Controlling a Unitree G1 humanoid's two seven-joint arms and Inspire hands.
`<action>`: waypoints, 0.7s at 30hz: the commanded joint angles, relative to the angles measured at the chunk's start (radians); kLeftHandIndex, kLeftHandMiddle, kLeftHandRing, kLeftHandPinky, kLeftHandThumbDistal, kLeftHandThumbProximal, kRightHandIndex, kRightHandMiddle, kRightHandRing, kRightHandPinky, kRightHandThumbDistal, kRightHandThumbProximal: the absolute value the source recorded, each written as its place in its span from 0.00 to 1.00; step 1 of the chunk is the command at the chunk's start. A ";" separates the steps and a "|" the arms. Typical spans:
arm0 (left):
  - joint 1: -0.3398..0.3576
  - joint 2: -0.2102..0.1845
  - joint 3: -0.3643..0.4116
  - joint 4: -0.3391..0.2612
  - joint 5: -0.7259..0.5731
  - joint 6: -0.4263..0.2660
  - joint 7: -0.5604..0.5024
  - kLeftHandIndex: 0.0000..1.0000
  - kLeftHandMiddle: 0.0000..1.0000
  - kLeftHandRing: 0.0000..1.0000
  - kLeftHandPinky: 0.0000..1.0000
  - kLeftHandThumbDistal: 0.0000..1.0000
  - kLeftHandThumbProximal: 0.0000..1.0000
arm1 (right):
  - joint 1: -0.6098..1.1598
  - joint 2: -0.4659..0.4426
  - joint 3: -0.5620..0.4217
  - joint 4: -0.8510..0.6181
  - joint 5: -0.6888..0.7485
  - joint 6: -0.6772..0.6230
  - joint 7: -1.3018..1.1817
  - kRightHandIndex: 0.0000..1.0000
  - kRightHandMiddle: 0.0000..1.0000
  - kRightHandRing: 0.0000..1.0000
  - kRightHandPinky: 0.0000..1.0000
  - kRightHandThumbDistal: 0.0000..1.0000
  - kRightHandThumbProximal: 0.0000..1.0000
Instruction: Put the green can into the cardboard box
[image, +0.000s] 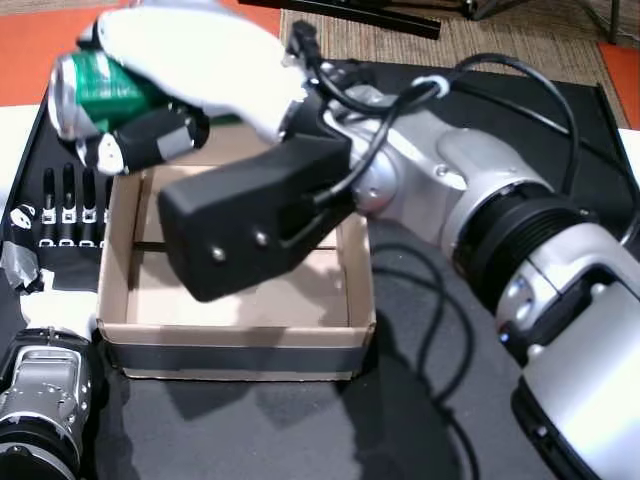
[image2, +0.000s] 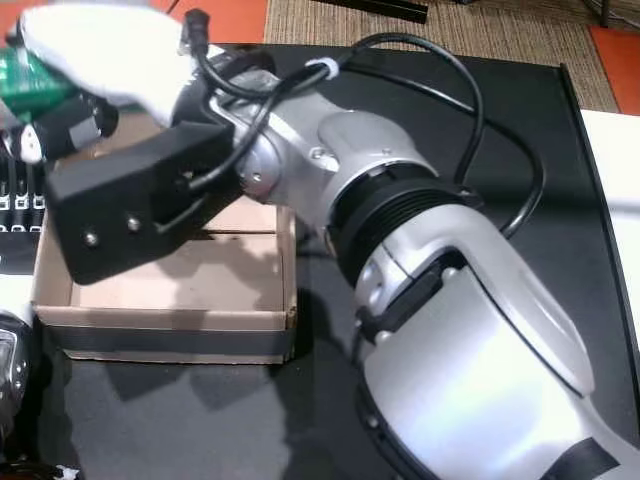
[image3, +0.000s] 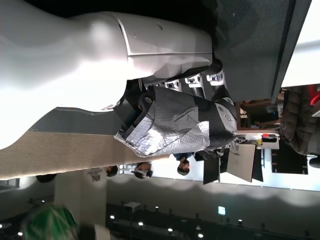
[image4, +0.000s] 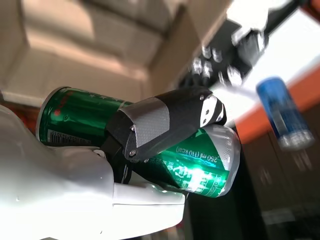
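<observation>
My right hand (image: 190, 60) is shut on the green can (image: 100, 90), which lies sideways in its grip. In both head views it hangs above the far left corner of the open cardboard box (image: 235, 335), and the can (image2: 30, 75) shows at the frame's left edge. The right wrist view shows black fingers (image4: 150, 135) wrapped over the can (image4: 200, 165), with the box's inside blurred behind. My left hand (image: 60, 215) rests flat just left of the box, fingers stretched out and holding nothing. Its taped fingers (image3: 170, 125) also appear in the left wrist view.
The box (image2: 170, 318) stands on a black mat (image: 400, 430). Black cables (image: 440, 300) loop across the mat to the right of the box. A blurred blue can (image4: 280, 115) shows on a white surface in the right wrist view. People stand far off in the left wrist view.
</observation>
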 joint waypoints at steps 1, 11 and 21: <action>0.041 -0.029 -0.001 0.032 0.001 0.009 0.031 0.52 0.52 0.62 0.69 0.00 0.51 | -0.004 0.015 -0.033 -0.005 0.048 0.026 0.061 0.23 0.18 0.19 0.24 0.10 0.33; 0.040 -0.033 -0.003 0.030 0.003 0.001 0.020 0.56 0.56 0.66 0.72 0.00 0.53 | 0.006 0.040 -0.017 0.002 0.040 0.254 0.257 0.20 0.18 0.22 0.31 0.10 0.36; 0.045 -0.027 -0.011 0.030 0.011 0.002 0.009 0.55 0.54 0.65 0.76 0.00 0.54 | 0.037 0.033 0.042 0.014 -0.014 0.387 0.301 0.09 0.12 0.21 0.26 0.19 0.37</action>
